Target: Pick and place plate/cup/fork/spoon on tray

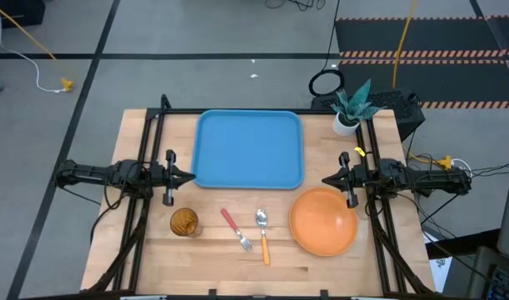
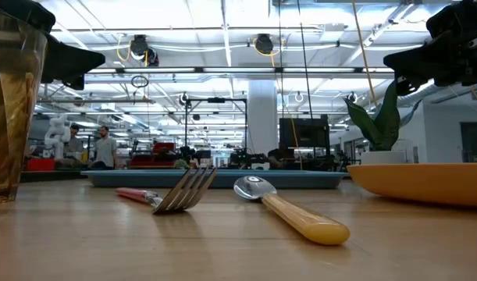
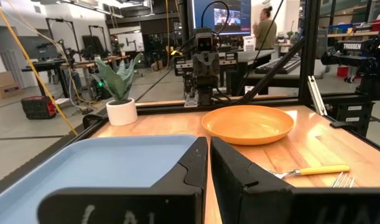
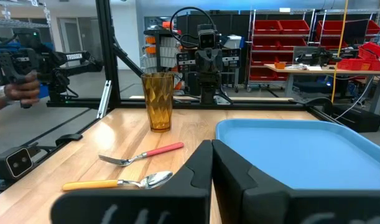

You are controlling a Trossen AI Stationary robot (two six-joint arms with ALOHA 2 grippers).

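The light-blue tray (image 1: 249, 150) lies at the table's far middle. The orange plate (image 1: 323, 221) lies near the right side, the amber cup (image 1: 184, 222) stands near the left. The red-handled fork (image 1: 235, 229) and the orange-handled spoon (image 1: 263, 235) lie side by side between them. My left gripper (image 1: 190, 177) hovers shut at the tray's left near corner. My right gripper (image 1: 326, 179) hovers shut at the tray's right near corner, just beyond the plate. Both are empty. The cup (image 4: 158, 101), fork (image 4: 143, 154) and spoon (image 4: 118, 182) show in the right wrist view, the plate (image 3: 247, 123) in the left wrist view.
A small potted plant (image 1: 351, 108) stands at the table's far right corner. A black frame (image 1: 154, 125) runs along the table's left, right and far sides. Bare wood lies along the near edge. People stand in the room beyond the table.
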